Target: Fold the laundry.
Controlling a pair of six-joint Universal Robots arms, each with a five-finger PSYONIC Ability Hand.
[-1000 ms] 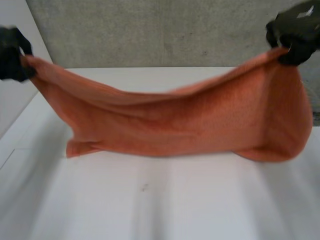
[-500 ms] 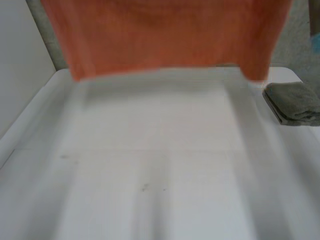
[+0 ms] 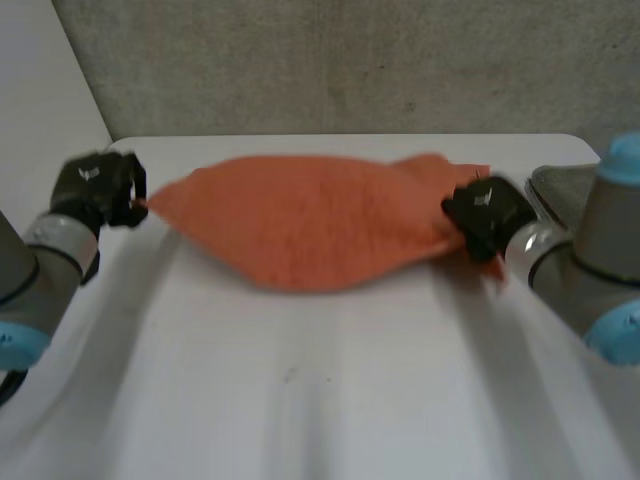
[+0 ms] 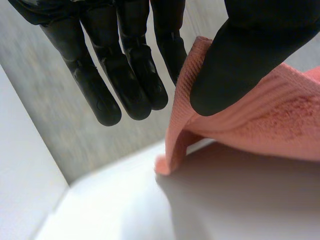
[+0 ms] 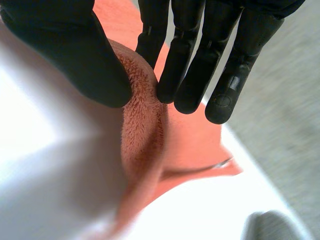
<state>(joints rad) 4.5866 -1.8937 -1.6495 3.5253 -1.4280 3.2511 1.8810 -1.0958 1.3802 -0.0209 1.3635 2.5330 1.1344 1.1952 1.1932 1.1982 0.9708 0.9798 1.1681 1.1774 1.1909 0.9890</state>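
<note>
My left hand and right hand pinch opposite ends of the orange towel, swinging it down above the table, stretched left-to-right.

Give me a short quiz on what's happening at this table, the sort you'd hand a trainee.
1. True or false: only the left robot hand holds the orange towel.
2. What lies beside the right arm? A) a grey cloth B) a blue cup C) a book
3. Fill in: each robot hand pinches the towel between its fingers and its ____.

Key
1. False: the right robot hand pinches the other end.
2. A
3. thumb
</note>
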